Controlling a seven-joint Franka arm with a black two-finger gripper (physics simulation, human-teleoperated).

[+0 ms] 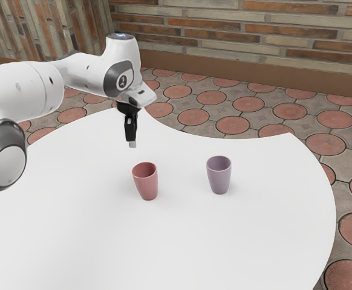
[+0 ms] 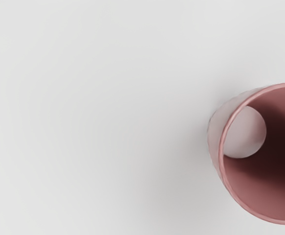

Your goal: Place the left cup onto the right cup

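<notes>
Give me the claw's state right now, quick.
Claw: holds nothing; open or closed cannot be told. The pink tapered cup stands free on the white table.

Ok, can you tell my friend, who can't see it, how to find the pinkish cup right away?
Start at the big white round table. Two small cups stand upright near its middle, side by side but not touching. The pink cup is the one on the exterior view's left, closest to the robot's black pincer. Its only neighbour is the purple cup.
</notes>
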